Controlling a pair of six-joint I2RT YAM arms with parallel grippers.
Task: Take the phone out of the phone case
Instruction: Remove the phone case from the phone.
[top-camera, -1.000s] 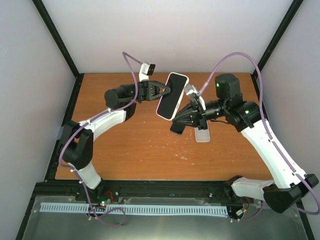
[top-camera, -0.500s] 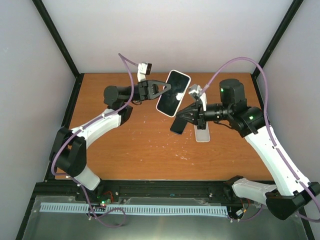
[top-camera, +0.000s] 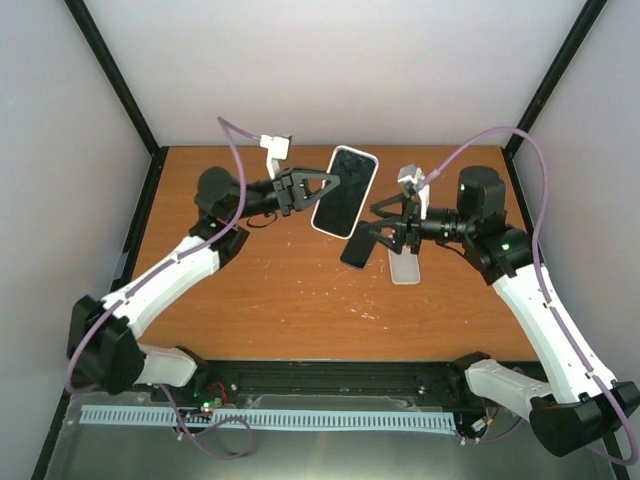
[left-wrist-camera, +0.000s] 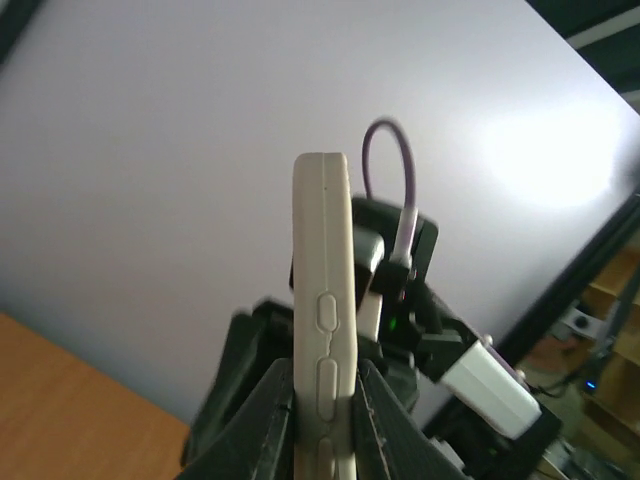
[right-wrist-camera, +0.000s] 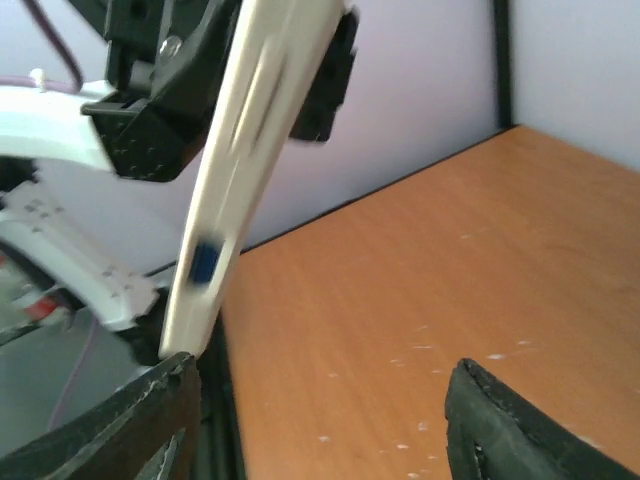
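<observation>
Over scuffed wooden table (top-camera: 250, 290), left gripper (top-camera: 334, 182) pinches smooth, round-cornered phone case (top-camera: 347, 195).

I count one phone (top-camera: 345, 195) inside one cream phone case (left-wrist-camera: 320, 300). Two arms, the left arm (top-camera: 190, 265) and right arm (top-camera: 540, 290), carry one left gripper (top-camera: 328, 192) and one right gripper (top-camera: 372, 220). One bench (top-camera: 280, 290) holds one dark slab (top-camera: 352, 250) and one pale slab (top-camera: 405, 270).
</observation>
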